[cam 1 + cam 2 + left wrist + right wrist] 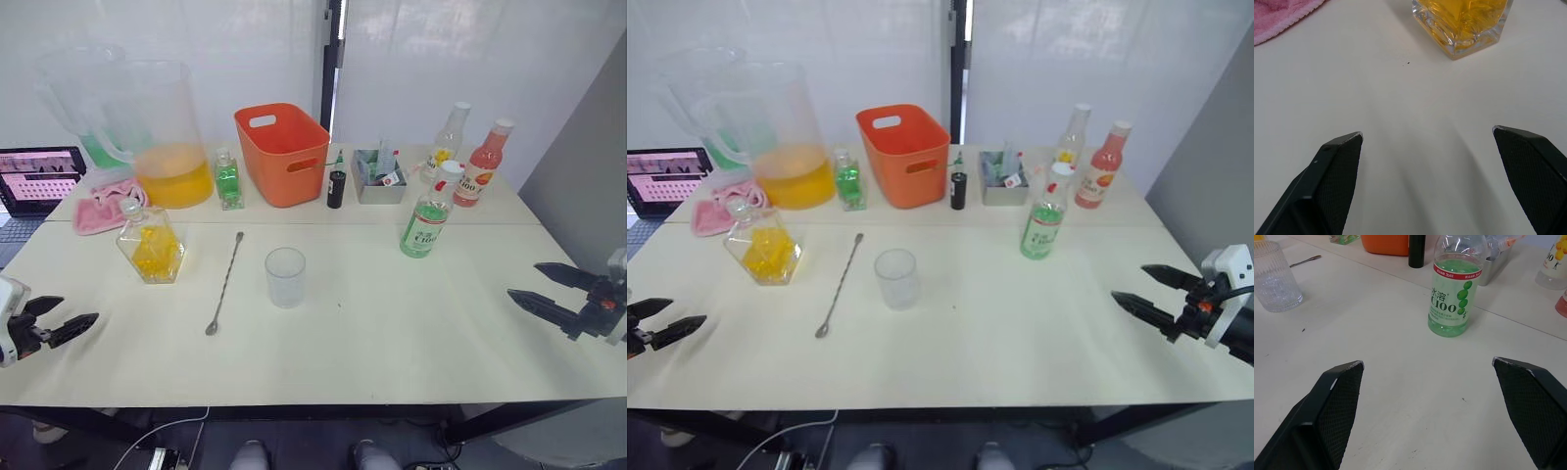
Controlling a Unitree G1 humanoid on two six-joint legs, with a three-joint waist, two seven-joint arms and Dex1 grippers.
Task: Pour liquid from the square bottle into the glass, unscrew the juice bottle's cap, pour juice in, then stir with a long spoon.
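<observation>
I am seeing the square bottle (150, 247) standing upright at centre left of the head view, stopper in, yellow liquid (156, 252) sitting in its lower body. Just right of it the long spoon (224, 283) is lying flat on the tabletop (392, 333), running from upper right down to its bowl at lower left. The glass (285, 276) is standing empty near the middle of the frame, right of the spoon and apart from it. The juice bottle (427, 215) is standing upright at centre right, its cap (450, 168) on and green juice (419, 235) filling the lower part. Along the back I am picking out a large pitcher (162, 132) with orange liquid, a small green bottle (228, 180), an orange basket (282, 152), a metal tray (380, 179), a yellow-labelled bottle (446, 137) and a pink bottle (483, 164); a pink cloth (106, 204) and a laptop (37, 179) are sitting at far left. My left claw (61, 320) is hovering at the lower left edge, spread wide open and gripping nothing, with the square bottle's base ahead of it in the wrist view. My right claw (544, 287) is hovering at the lower right, also spread wide and empty, facing the juice bottle.
</observation>
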